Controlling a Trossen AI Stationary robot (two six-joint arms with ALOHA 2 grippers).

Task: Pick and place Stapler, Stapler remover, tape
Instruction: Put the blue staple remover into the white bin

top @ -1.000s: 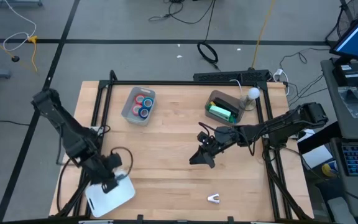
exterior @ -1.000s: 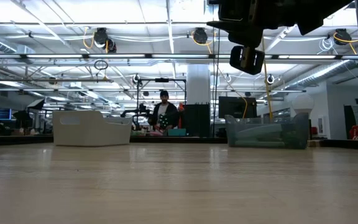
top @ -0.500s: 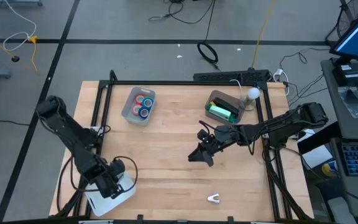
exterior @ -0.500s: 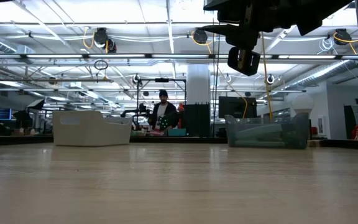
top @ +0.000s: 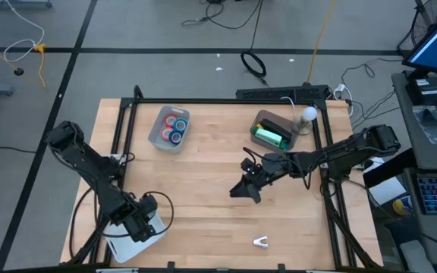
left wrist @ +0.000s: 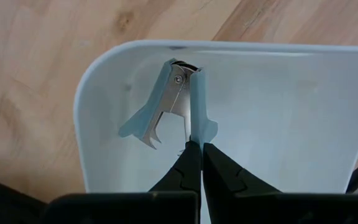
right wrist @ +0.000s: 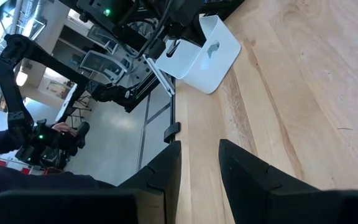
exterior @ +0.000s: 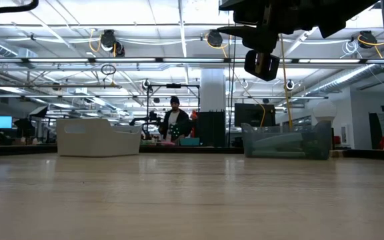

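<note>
Now the left arm has come down, and its tool (left wrist: 194, 149) sits inside the white rounded plastic bin (left wrist: 79, 112) at the front-left corner of the light wooden counter (top: 203, 174). The left wrist view looks straight into that bin. A light-blue staple remover with bare metal claws (left wrist: 173, 99) lies close to the bin's curved corner. The left tool is clenched, and its tips seem to meet on the thin edge of one blue wing, so I judge it is pinching the remover rather than just touching it. The remover has therefore reached its bin, and what seems to be left of this step is to let go and lift clear. The right tool (top: 241, 191) has barely shifted. It hangs above the middle of the counter, its fingers (right wrist: 166, 168) parted with nothing between them. A second small pale remover-like object (top: 260, 242) lies alone near the front edge, well apart from both arms, and looks like the next pick. The red and blue tape rolls (top: 174, 125) already sit in the grey bin (top: 158, 139) at the back left. A green stapler (top: 270, 136) rests in the clear bin (top: 262, 116) at the back right.
</note>
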